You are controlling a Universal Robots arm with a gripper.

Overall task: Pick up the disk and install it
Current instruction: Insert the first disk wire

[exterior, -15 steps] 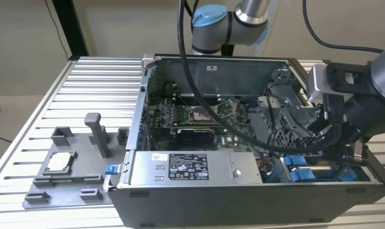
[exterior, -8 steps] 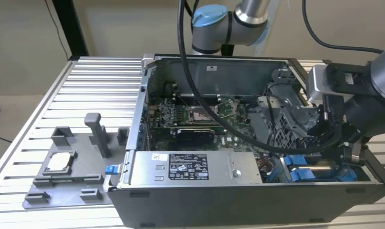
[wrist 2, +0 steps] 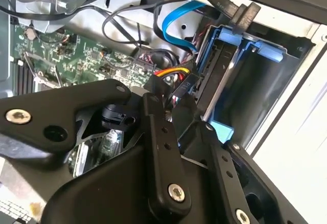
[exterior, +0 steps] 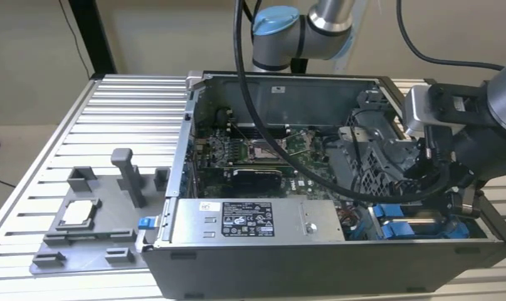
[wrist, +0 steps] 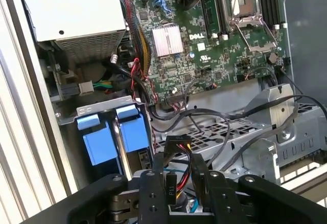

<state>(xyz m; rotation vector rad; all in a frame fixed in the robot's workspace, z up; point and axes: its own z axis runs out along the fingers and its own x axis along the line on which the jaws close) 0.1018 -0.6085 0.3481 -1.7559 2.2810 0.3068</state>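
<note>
The disk (wrist 2: 218, 78) stands on edge in its bright blue carrier inside the drive bay at the case's corner. The first wrist view shows the disk's carrier (wrist: 134, 134) with a second blue carrier (wrist: 98, 144) beside it in the same bay. In the exterior view the blue carriers (exterior: 400, 227) sit low on the exterior view's right, under the arm's wrist (exterior: 453, 144). My gripper (wrist 2: 169, 104) (wrist: 177, 165) hovers just short of the bay, apart from the disk. Its black fingers (wrist 2: 152, 127) stand a narrow gap apart and hold nothing. A connector with red and yellow wires (wrist: 177, 144) lies just beyond them.
The open computer case (exterior: 320, 263) holds a green motherboard (wrist: 204, 55), a silver power supply box (exterior: 253, 219), a blue data cable (wrist 2: 176, 22) and loose black cables. A grey fixture tray (exterior: 85, 232) with a small square chip (exterior: 77, 213) lies on the slatted table at the exterior view's left.
</note>
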